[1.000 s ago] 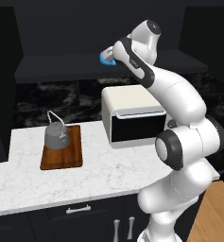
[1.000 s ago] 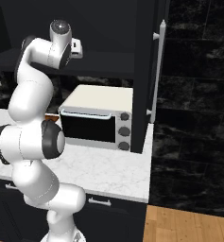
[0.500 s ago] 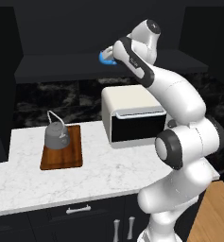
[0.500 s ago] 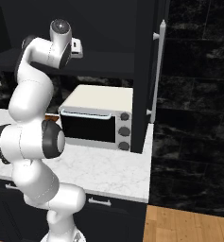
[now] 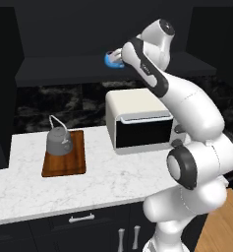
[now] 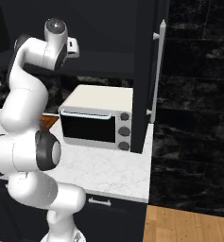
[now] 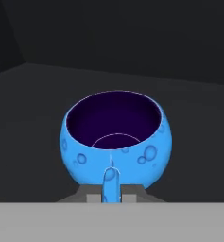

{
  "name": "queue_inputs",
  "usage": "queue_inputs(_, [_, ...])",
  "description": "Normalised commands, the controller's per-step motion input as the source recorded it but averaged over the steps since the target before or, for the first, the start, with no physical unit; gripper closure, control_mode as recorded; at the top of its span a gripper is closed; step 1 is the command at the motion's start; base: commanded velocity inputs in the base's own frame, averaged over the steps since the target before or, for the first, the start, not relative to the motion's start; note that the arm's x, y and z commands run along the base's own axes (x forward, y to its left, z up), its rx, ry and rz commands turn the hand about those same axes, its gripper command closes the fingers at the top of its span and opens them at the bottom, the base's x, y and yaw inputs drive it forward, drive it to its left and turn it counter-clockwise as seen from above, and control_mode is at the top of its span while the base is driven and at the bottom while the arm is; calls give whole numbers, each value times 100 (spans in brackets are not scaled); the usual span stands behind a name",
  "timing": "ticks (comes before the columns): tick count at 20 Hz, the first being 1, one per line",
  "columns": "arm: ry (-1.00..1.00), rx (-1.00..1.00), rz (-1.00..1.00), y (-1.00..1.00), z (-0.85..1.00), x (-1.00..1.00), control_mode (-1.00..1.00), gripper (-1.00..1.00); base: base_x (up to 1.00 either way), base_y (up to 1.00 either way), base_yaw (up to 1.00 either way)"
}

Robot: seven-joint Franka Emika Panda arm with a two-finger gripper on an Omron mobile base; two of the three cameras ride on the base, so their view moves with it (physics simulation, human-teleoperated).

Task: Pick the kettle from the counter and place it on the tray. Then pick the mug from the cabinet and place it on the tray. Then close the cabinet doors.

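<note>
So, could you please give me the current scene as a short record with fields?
kettle: squat dark grey metal kettle sits upright on the tray
tray: flat brown wooden board on the white marble-look counter
mug: small bright blue mug on the black cabinet shelf
claw: claw shut on the mug's handle
nearby: white toaster oven right of the tray
cabinet door: right one open

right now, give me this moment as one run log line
kettle: on tray | mug: on cabinet shelf, fingers shut on its handle | cabinet door: open
</note>
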Motion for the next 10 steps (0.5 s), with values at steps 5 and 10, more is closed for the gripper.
queue_inputs(5, [-20,0,9,0,-6,-100,-100,100,0,0,0])
queue_inputs(10, [-13,0,16,2,0,-100,-100,100,0,0,0])
